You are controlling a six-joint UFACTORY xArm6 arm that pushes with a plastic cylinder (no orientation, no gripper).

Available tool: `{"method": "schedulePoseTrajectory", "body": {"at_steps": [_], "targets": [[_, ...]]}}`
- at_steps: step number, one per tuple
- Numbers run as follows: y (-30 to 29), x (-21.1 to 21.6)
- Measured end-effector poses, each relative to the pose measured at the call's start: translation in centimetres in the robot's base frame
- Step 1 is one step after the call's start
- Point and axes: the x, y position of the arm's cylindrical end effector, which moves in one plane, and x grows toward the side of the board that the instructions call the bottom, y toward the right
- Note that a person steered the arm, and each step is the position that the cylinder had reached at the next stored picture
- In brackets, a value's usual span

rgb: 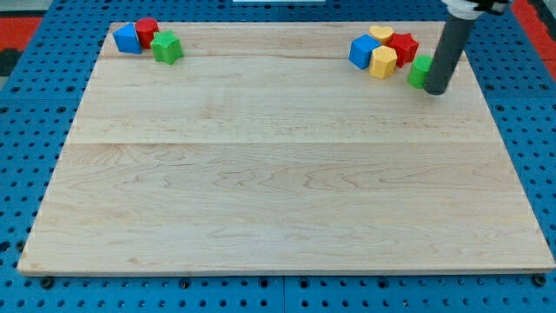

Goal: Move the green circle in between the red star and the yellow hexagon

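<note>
The green circle [420,71] sits near the board's top right, partly hidden behind my rod. My tip [435,89] rests just right of it and slightly below, touching or nearly touching it. The red star [403,45] lies up and left of the green circle. The yellow hexagon [382,62] lies left of the green circle, just below the star's left side. A blue cube [364,51] and a yellow heart [380,35] are packed against them.
At the top left stand a blue block [127,39], a red cylinder [146,32] and a green block [167,48], touching one another. The wooden board [278,174] lies on a blue pegboard; its right edge is close to my tip.
</note>
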Motion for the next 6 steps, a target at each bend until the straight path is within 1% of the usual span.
{"method": "schedulePoseTrajectory", "body": {"at_steps": [1,2,3,4,5,6], "targets": [[1.8,-1.3],[-1.2,-3.7],[-4.6,-5.3],[-1.4,-5.0],[7.0,-3.7],[11.0,-3.7]]}}
